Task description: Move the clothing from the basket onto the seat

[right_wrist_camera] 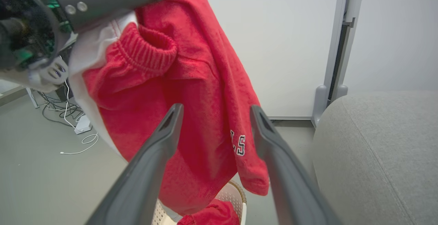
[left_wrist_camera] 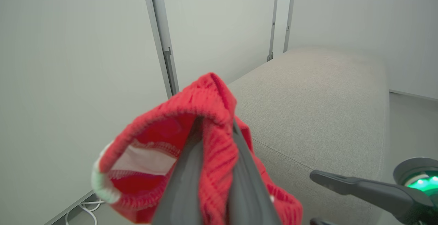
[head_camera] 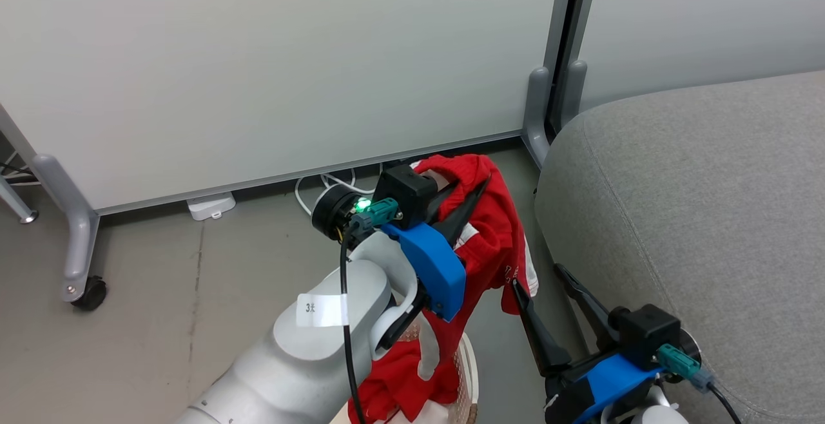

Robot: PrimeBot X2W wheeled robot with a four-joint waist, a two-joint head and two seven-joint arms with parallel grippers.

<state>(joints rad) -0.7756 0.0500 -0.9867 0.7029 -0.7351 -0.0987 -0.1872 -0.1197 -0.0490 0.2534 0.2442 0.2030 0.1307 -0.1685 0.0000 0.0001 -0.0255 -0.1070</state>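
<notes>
Item: red garment (head_camera: 496, 231), with white trim and lettering near the hem, held aloft above the basket (head_camera: 468, 359) on the near floor. It is clamped at a ribbed edge by the left gripper (left_wrist_camera: 217, 126), whose fingers are pressed together on the cloth, so that the rest hangs free. Whether the lowest part has cleared the rim cannot be told. Right gripper (head_camera: 537, 277): fingers apart, nothing held, placed near and right of the hanging hem, judged ready to steady the drape. Seat (head_camera: 696, 205): grey, just right of the basket, with none of the clothing seen on its visible part. More red fabric (right_wrist_camera: 212, 216) lies inside the basket, so the task is judged barely begun. A carry rightward is called for; a trailing hem could snag on the rim. Far side: pale partition panel (head_camera: 258, 69), with cables (head_camera: 322, 185) at its foot.
</notes>
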